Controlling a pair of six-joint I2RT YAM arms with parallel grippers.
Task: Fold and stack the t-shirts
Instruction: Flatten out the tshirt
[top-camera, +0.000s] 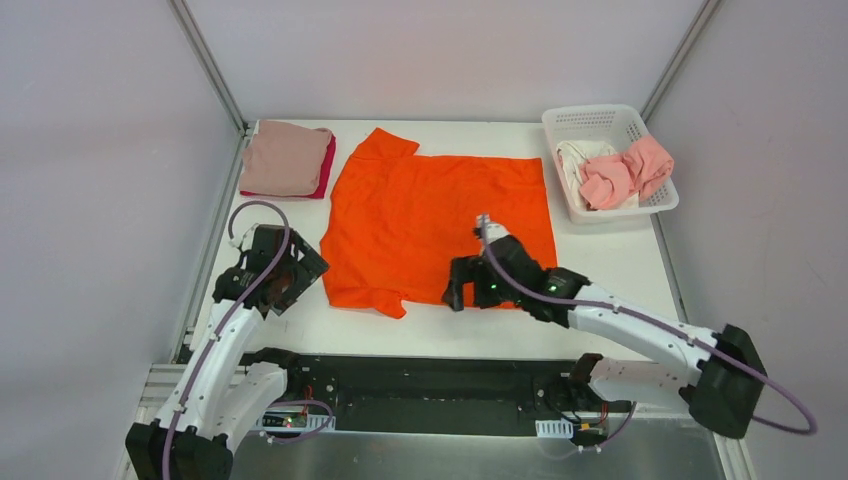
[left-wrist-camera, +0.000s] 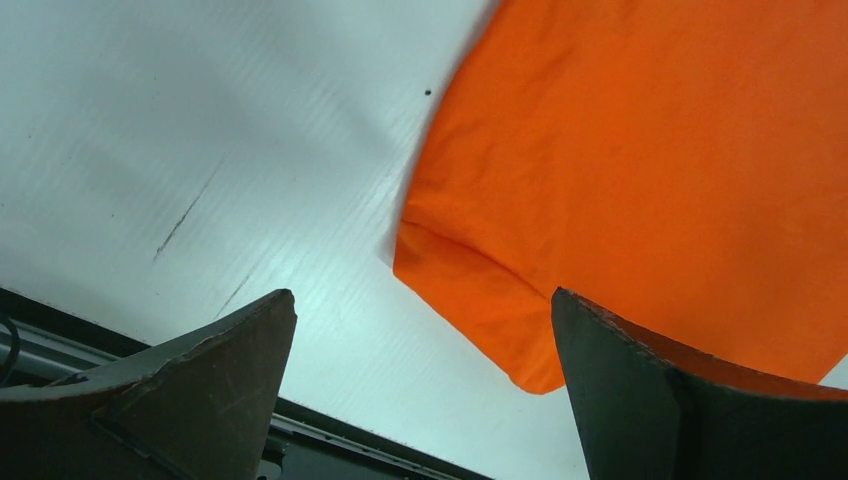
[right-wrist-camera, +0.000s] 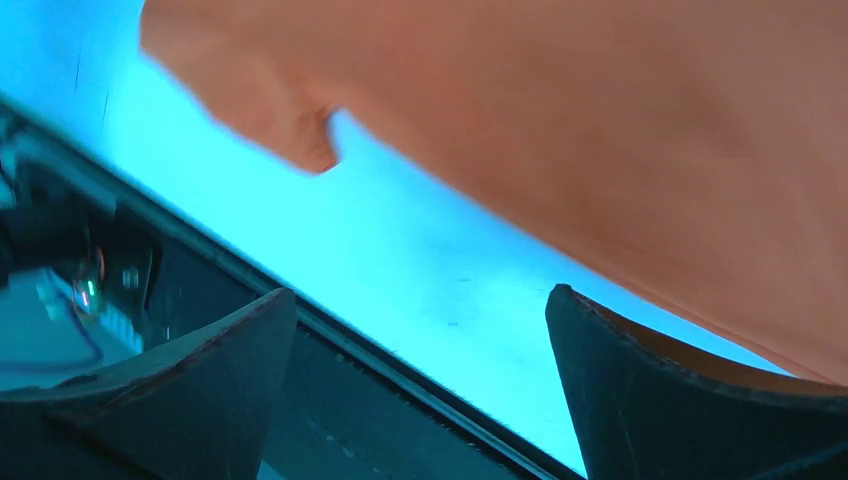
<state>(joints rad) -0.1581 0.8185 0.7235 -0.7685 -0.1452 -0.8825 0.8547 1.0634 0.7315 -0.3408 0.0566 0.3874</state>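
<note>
A bright orange t-shirt (top-camera: 430, 215) lies spread flat in the middle of the table; it also shows in the left wrist view (left-wrist-camera: 650, 160) and the right wrist view (right-wrist-camera: 560, 110). A dusty pink shirt (top-camera: 284, 157) lies folded on a crimson one (top-camera: 326, 170) at the back left. A salmon pink shirt (top-camera: 628, 170) and a white one (top-camera: 578, 160) lie in the basket. My left gripper (top-camera: 290, 288) is open and empty, just left of the shirt's near sleeve (left-wrist-camera: 470, 290). My right gripper (top-camera: 462, 292) is open and empty over the shirt's near hem.
A white lattice basket (top-camera: 592, 118) stands at the back right. A black rail (top-camera: 430, 372) runs along the table's near edge. Grey walls and metal posts enclose the table on three sides.
</note>
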